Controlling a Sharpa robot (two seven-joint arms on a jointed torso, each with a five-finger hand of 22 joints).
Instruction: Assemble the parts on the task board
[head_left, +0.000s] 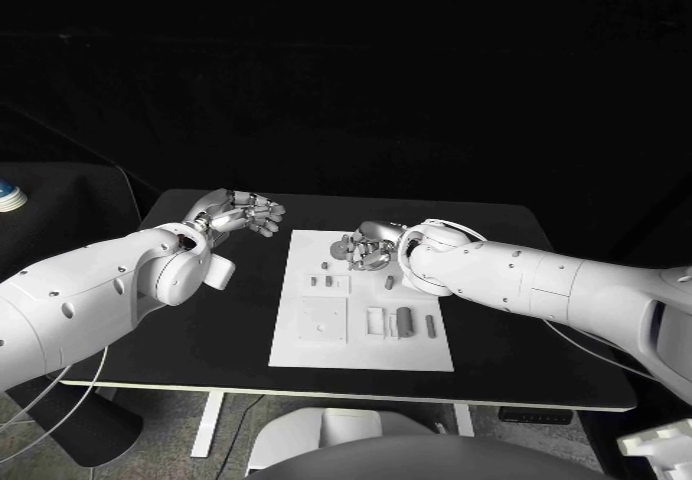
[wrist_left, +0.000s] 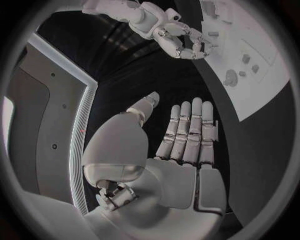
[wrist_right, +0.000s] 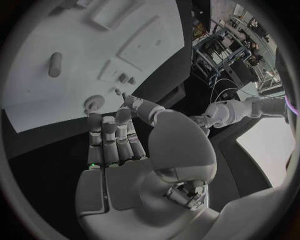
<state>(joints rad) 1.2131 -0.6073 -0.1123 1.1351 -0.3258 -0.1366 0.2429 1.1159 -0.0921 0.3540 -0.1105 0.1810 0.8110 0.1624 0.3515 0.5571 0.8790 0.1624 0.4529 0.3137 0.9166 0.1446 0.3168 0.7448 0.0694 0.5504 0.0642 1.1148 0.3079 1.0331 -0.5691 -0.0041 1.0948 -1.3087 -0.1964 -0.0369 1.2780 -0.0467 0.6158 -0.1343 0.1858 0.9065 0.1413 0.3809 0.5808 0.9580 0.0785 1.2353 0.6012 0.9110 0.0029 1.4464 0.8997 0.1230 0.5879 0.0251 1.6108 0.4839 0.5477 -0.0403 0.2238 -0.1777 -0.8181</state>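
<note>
The white task board (head_left: 361, 345) lies in the middle of the black table, with several small grey parts (head_left: 405, 320) on it. My right hand (head_left: 368, 246) hovers over the board's far end, thumb drawn close to a fingertip (wrist_right: 128, 101); whether something small is pinched there I cannot tell. In the right wrist view the board (wrist_right: 37, 105) carries a grey cylinder (wrist_right: 55, 64) and a round part (wrist_right: 94, 103). My left hand (head_left: 245, 213) floats left of the board's far corner, palm bare and fingers stretched out (wrist_left: 187, 132). The left wrist view also shows the right hand (wrist_left: 181, 40) beside the board (wrist_left: 269, 85).
A square recess (head_left: 323, 318) sits in the board's near left part. Bare black table (head_left: 216, 330) lies on both sides of the board. A blue and white object (head_left: 7, 195) stands on a side surface at the far left.
</note>
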